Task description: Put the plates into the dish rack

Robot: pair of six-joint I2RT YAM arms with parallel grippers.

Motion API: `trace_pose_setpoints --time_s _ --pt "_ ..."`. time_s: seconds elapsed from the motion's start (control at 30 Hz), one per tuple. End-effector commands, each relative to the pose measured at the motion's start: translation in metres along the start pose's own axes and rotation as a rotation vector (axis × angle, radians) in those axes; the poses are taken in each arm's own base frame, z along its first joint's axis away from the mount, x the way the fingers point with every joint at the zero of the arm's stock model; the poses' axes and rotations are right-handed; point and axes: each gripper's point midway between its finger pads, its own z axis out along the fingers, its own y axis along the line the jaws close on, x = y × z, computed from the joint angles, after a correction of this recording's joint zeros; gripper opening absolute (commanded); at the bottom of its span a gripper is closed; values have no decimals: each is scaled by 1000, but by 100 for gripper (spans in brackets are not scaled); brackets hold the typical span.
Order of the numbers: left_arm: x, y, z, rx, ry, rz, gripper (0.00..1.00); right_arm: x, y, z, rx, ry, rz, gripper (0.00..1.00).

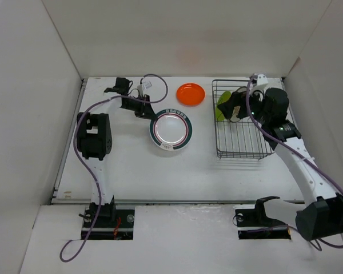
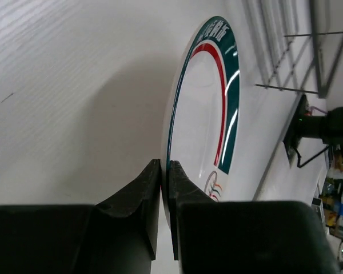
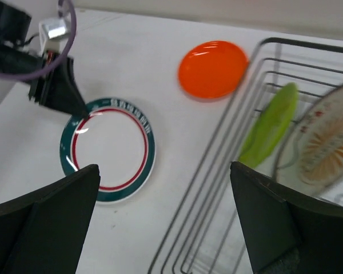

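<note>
On the left of the top view, my left gripper [image 2: 164, 169] is clamped on the rim of the white plate with the green-red band [image 1: 170, 130], at the plate's upper-left edge. The left wrist view shows both fingers pinching the rim with no gap. I cannot tell whether that plate has left the table [image 1: 131, 171].

Just right of it and further up the frame, the orange plate [image 1: 191, 93] lies flat on the table, near the upper-left corner of the dish rack [image 1: 217, 153], with nothing touching it.

On the right, the lime-green plate [image 3: 268, 125] stands on edge inside the rack, and the sunburst plate [image 3: 326, 142] leans next to it. My right gripper [image 3: 164, 166] hangs over the rack, its fingers wide apart and holding nothing.

By my count that is two plates racked and two left to load. I judge the banded one is in hand now and the orange one comes after.
</note>
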Motion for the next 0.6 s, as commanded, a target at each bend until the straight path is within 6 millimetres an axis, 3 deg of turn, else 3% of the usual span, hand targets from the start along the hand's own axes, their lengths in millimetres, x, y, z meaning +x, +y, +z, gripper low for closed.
trace_pose_setpoints --time_s 0.0,0.2,0.27,0.57 --pt "-36 -102 -70 196 -117 253 0 -1 58 10 -302 -24 -32 100" --pt "-44 -155 -99 299 -149 372 0 25 101 46 -445 38 -50 100" --pt "-44 -160 -102 313 -149 372 0 32 120 48 -526 63 -55 100" --pt "-48 -191 -117 399 -185 430 0 56 158 74 -643 121 -11 100"
